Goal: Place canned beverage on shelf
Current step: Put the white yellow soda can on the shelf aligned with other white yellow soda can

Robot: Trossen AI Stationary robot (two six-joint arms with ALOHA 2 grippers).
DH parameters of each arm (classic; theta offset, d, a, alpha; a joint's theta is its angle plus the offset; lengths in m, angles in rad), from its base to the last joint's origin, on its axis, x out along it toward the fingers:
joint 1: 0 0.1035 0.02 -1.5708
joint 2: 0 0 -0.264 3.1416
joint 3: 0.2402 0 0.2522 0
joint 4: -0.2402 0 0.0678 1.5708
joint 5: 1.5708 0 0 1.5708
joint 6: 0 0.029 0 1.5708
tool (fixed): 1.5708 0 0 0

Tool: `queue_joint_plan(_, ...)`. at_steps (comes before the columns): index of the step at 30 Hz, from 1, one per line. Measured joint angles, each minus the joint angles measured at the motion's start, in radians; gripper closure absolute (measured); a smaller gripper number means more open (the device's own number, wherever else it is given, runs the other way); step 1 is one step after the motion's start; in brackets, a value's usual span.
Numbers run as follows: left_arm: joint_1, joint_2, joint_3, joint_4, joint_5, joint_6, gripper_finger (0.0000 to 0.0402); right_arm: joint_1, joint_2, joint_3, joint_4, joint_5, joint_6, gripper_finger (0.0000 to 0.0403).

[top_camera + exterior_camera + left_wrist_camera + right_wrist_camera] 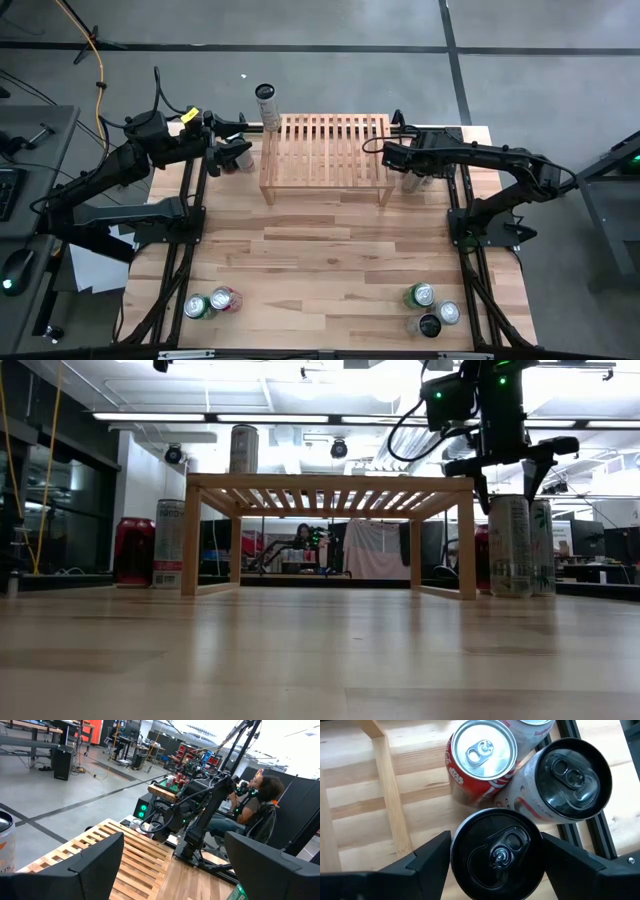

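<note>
Task looks early: one tall pale can (267,107) already stands on the shelf (326,150), at its far-left corner; the rest of the slatted top is bare and nothing sits under it, as far as the low view shows. Right hand (495,851) hangs over a cluster of cans just beside the shelf's right leg, fingers closed on either side of a black-topped can (496,854), gripping it. Touching that can are a red can (481,755) w/ silver lid and a white can (559,782) w/ dark lid; a further can peeks in behind, mostly cut off. Low view shows these as tall pale cans (510,546) standing upright on the bench (330,270), right of the shelf. Left hand (232,153) waits just off the shelf's left end, fingers open, holding nothing; a red can (134,551) and a pale can (169,543) stand on that side. More cans wait well away from the shelf at the bench's near edge: a pair (212,301) to the near left, three (432,309) to the near right. Still left, I judge: lift the black-topped can clear of its neighbours w/o knocking them, set it on the slats, then likely the others.
</note>
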Motion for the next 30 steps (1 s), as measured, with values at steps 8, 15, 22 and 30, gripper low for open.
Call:
queue_joint_plan(8,0.0,0.0,0.0,0.0,0.0,0.0,0.0067,0.0,0.0,0.0,-0.001,-0.001,-0.004,0.0149)
queue_joint_plan(15,0.0,0.0,0.0,0.0,0.0,0.0,0.0067,0.002,-0.002,0.001,0.0,-0.001,-0.023,0.0155)
queue_joint_plan(22,0.0,0.0,0.0,0.0,0.0,0.0,0.0067,0.018,-0.012,0.077,-0.03,-0.019,-0.084,0.0157)
queue_joint_plan(30,0.0,0.0,0.0,0.002,-0.003,0.0,0.0067,0.032,-0.012,0.286,-0.162,0.099,-0.206,0.0157)
